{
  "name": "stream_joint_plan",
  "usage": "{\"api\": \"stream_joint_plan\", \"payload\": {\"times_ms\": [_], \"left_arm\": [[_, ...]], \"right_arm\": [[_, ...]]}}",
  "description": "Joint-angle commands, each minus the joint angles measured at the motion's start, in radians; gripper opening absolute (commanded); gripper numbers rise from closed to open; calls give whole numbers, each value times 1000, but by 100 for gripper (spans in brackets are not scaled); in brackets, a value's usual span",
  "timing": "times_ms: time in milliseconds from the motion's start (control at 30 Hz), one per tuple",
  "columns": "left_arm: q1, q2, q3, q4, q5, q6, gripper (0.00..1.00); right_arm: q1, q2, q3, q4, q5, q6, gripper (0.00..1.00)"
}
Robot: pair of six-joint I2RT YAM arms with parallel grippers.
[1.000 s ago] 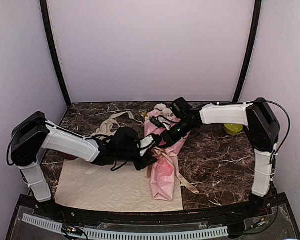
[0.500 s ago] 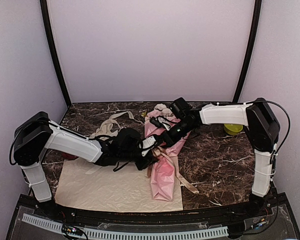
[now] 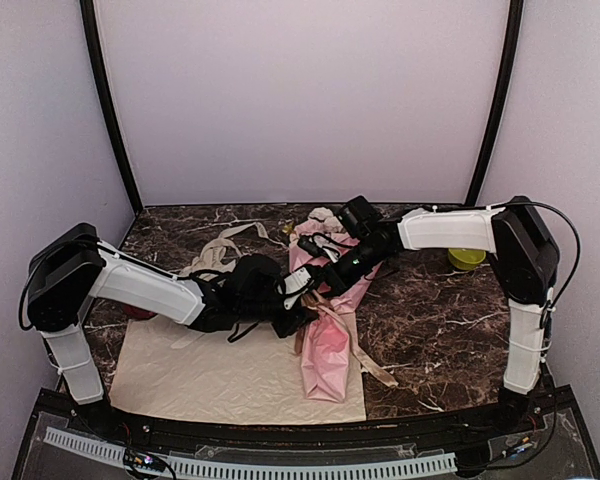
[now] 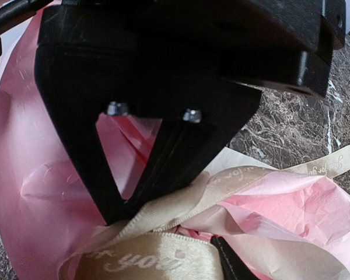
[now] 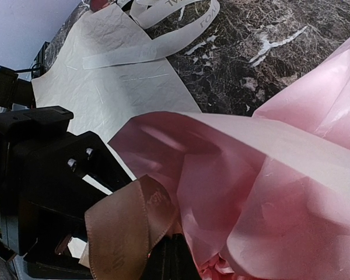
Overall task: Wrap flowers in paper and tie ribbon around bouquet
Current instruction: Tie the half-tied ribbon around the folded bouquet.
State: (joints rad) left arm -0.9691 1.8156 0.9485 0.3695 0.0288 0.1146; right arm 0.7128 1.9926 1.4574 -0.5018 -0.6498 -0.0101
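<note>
Bouquet [image 3: 325, 350] lies in the middle of the table [image 3: 450, 320], with its thin end near the arms, on the cream sheet [image 3: 200, 380]. The pink paper [image 5: 291, 192] is already round it, so tying is the job now. A bit farther on, the 2 grippers meet at the tan ribbon [image 4: 157, 259]. The right gripper [image 5: 170, 259] is pinched tight on a loop of it. The left gripper [image 3: 298, 312] sits just beside; its fingers are part open. Farthest back, the flowers [image 3: 325, 215] poke out. Next, I think, the left one must catch the loose end and pull gently, so the paper does not rip.
</note>
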Motion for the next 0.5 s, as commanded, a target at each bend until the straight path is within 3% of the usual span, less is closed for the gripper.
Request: {"api": "stream_joint_plan", "payload": {"times_ms": [0,467], "left_arm": [[-3,-38,-6,23,8,-29,45],[65,-56,-53,71,190,-214,50]], "right_arm": [[10,-9,14,-5,0,-14,0],[11,-4,9,-20,7,-23,0]]}}
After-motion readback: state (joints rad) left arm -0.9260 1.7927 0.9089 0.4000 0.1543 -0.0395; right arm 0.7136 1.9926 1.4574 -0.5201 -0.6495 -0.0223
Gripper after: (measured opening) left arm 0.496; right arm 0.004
